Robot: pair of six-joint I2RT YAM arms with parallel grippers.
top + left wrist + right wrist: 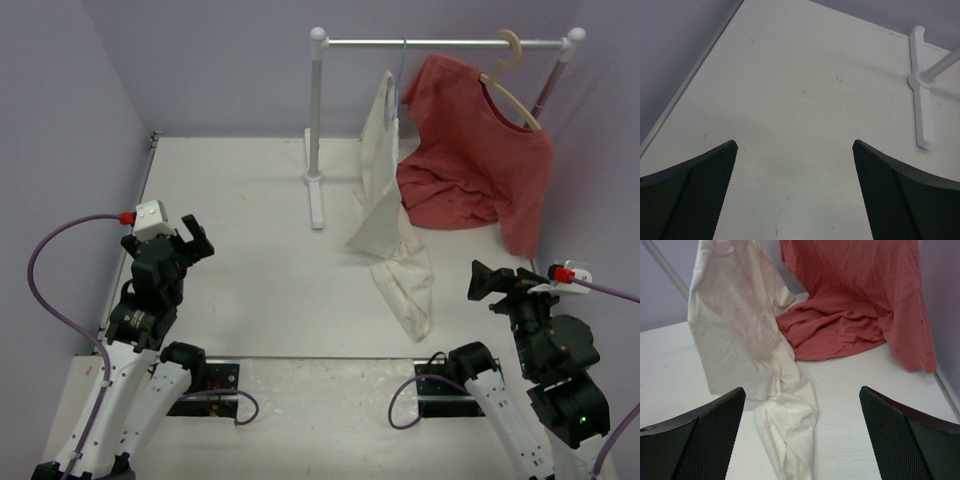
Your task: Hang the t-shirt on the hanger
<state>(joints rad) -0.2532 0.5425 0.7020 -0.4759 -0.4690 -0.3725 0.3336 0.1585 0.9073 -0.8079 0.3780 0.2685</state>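
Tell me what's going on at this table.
Neither arm is handling anything: the left gripper and right gripper are both open and empty, raised well above the table. The cream t-shirt hangs from the rail on the thin light-blue hanger, its lower end trailing onto the table. A red t-shirt on a beige hanger hangs beside it.

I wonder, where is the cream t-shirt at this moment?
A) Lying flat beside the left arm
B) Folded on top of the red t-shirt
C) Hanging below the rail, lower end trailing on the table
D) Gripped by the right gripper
C: the t-shirt hangs down from the rail beside the red t-shirt, and its lower end lies crumpled on the table.
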